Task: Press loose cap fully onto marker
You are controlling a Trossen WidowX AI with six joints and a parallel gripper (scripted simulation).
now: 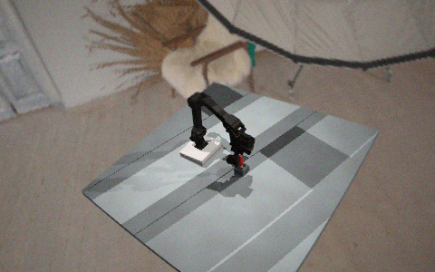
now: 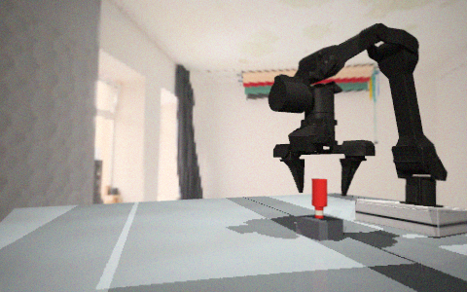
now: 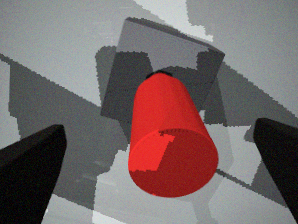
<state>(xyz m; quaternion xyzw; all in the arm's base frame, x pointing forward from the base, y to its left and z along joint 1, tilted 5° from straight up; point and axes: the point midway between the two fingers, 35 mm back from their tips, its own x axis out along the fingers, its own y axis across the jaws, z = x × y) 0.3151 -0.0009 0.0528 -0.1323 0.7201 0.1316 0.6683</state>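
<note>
The red cap [image 1: 241,160] [image 2: 319,191] [image 3: 172,162] sits upright over the top of the marker [image 2: 319,213]. Only a short red and white part of the marker shows below the cap. The marker stands in the dark grey holder block [image 1: 242,171] [image 2: 320,229] [image 3: 165,42]. Whether the cap is fully seated cannot be told. My gripper [image 2: 323,193] [image 3: 161,131] is wide open and points down over the cap. Its fingertips stand on both sides of the cap, apart from it, with a gap on each side.
The arm's pale base box [image 1: 198,154] [image 2: 413,220] stands on the table [image 1: 266,199] [image 2: 169,248] behind the holder block. Shadows of the arm fall around the block.
</note>
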